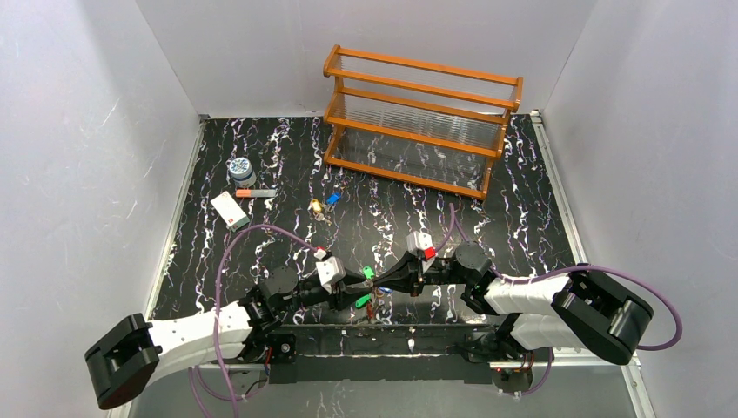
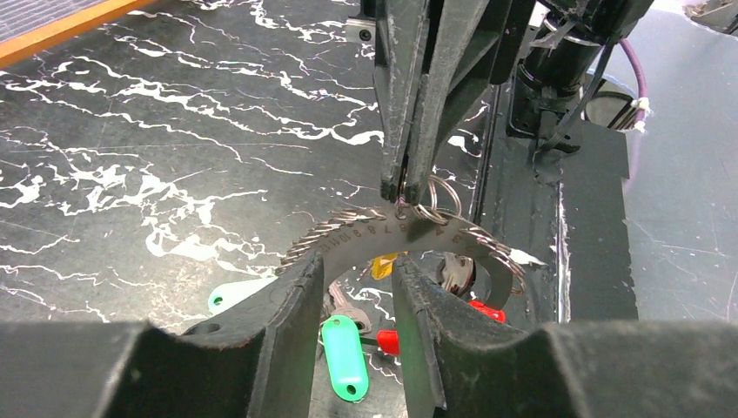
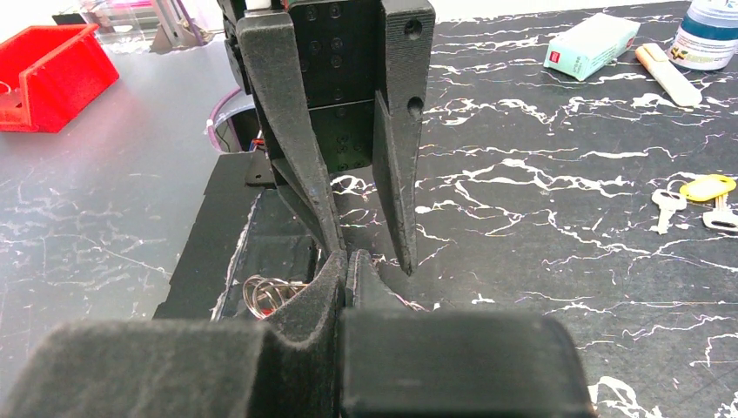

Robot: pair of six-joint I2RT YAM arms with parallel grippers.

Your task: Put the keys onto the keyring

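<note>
Before the left hand, the right hand pinches the keyring.

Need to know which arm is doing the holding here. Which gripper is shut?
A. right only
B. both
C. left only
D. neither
A: the right gripper has its fingertips pressed together, pinching the keyring, while the left gripper has its fingers spread with a clear gap between them.
</note>
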